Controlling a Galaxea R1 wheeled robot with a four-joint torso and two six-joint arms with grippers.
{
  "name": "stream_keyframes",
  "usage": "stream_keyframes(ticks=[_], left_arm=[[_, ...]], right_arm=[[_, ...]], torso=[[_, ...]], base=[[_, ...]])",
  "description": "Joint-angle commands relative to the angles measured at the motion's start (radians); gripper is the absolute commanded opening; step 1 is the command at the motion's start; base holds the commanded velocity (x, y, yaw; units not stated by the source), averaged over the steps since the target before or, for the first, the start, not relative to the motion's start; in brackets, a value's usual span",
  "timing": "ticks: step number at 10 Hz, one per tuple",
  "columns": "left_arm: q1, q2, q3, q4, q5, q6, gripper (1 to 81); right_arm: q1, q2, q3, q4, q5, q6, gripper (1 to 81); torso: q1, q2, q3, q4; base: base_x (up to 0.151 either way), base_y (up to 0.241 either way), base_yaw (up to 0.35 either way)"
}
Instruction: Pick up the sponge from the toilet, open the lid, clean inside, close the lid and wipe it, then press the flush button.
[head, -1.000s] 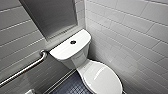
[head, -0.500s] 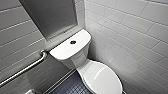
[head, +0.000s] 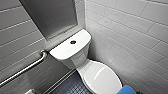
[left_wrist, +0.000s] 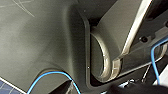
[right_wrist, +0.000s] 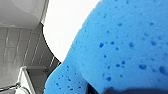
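Observation:
The white toilet (head: 82, 62) stands in the corner with its oval lid (head: 102, 80) shut. On the tank top (head: 65, 50) sits a dark round flush button (head: 73, 42). The bright blue sponge (head: 127, 90) shows at the lower right, just past the lid's near edge. In the right wrist view the sponge (right_wrist: 120, 50) looms very close, held in my right gripper, with the white lid (right_wrist: 65, 27) behind it. The left wrist view faces dark parts of my own body and a blue cable (left_wrist: 50, 75); my left gripper holds nothing.
A steel grab bar (head: 25, 68) runs along the left wall. A grey metal panel (head: 52, 17) hangs above the tank. White tiled wall (head: 130, 37) closes in the right side. Dark blue tiled floor (head: 72, 86) lies left of the bowl.

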Motion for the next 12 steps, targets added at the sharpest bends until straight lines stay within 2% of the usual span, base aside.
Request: stream_keyframes(ticks=[1,3,7,8,10,12], left_arm=[[0.020,0.001,0.007,-0.002,0.079,0.007,81.1],[0.022,0.001,0.007,-0.002,0.079,0.007,81.1],[0.022,0.001,0.007,-0.001,0.079,0.007,81.1],[0.022,0.001,0.007,-0.004,0.079,0.007,81.1],[0.022,0.001,0.007,-0.007,0.079,0.007,81.1],[0.022,0.001,0.007,-0.007,0.079,0.007,81.1]], right_arm=[[0.238,0.099,-0.043,-0.003,-0.204,0.025,1.0],[0.307,0.202,-0.118,-0.002,-0.258,0.034,1.0],[0.411,0.407,-0.247,0.000,-0.286,0.056,1.0],[0.436,0.464,-0.281,-0.005,-0.296,0.076,1.0],[0.463,0.599,-0.380,-0.005,-0.310,0.082,1.0],[0.462,0.684,-0.465,-0.008,-0.309,0.082,1.0]], torso=[[0.000,0.000,0.000,0.000],[0.000,0.000,0.000,0.000],[0.000,0.000,0.000,0.000],[0.000,0.000,0.000,0.000],[0.000,0.000,0.000,0.000],[0.000,0.000,0.000,0.000]], base=[[0.000,0.000,0.000],[0.000,0.000,0.000],[0.000,0.000,0.000],[0.000,0.000,0.000],[0.000,0.000,0.000],[0.000,0.000,0.000]])
